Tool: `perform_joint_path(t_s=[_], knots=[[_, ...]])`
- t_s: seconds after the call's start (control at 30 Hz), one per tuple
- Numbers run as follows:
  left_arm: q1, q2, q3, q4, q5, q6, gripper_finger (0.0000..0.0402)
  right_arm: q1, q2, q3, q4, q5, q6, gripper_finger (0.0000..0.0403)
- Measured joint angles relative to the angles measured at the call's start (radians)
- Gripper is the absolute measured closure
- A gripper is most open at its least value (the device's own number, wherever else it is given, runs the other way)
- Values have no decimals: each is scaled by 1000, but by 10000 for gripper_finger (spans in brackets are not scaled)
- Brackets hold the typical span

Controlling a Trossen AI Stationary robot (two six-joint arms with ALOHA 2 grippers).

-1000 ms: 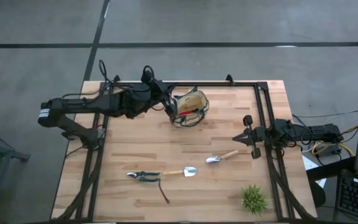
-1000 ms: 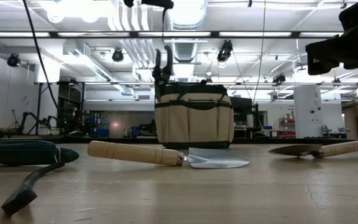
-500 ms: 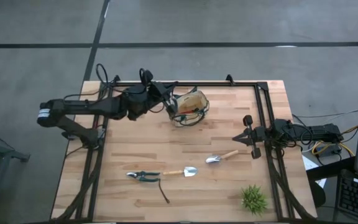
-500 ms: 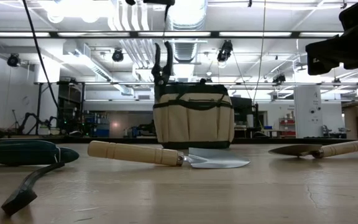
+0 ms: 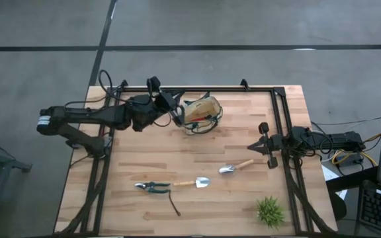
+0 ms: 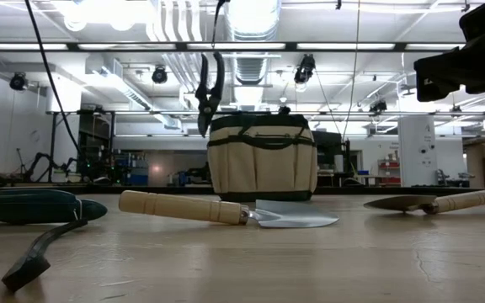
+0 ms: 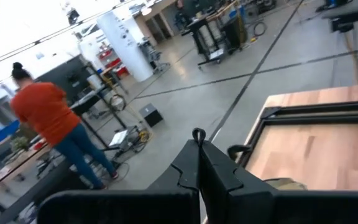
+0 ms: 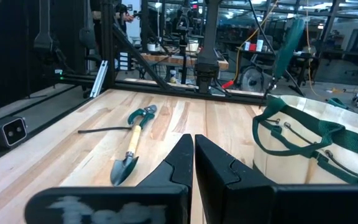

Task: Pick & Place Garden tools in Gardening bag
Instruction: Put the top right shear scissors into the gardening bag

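Observation:
The tan gardening bag (image 5: 202, 114) with green trim stands upright at the table's far middle (image 6: 262, 156). My left gripper (image 5: 175, 109) is shut just left of the bag, with dark shears (image 6: 210, 88) hanging at the bag's left rim. Two trowels (image 5: 196, 182) (image 5: 235, 167) and green-handled pruners (image 5: 152, 188) lie flat on the near half of the table. Something red shows inside the bag. My right gripper (image 5: 250, 147) waits shut and empty at the right. My left gripper is shut on the thin strap that the dark shears hang from. My own fingers (image 7: 188, 174) hide the contact; only a small dark loop (image 7: 197, 133) sticks out past the fingertips. The shears hang point down, lifted clear of the table.
A green spiky plant (image 5: 270, 211) stands at the near right corner. A dark strap-like piece (image 5: 175, 206) lies near the front edge. A black frame (image 5: 210, 88) runs along the far and right sides. A person in orange stands in the room beyond (image 7: 42, 118).
My left gripper has barely moved and is still just left of the bag. The dark shears have tilted: their lower end was at the bag's rim, and now hangs beside the bag's upper left corner.

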Motion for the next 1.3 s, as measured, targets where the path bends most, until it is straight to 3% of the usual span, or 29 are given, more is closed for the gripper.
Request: perform_joint_path(t_s=[0.57,0.87,1.3], knots=[[31,1,-153,294,19,8,399,0,0,0,0,0,0,394],[46,1,-267,627,57,37,399,0,0,0,0,0,0,394],[83,7,-239,619,127,-7,399,0,-1,0,0,0,0,394]])
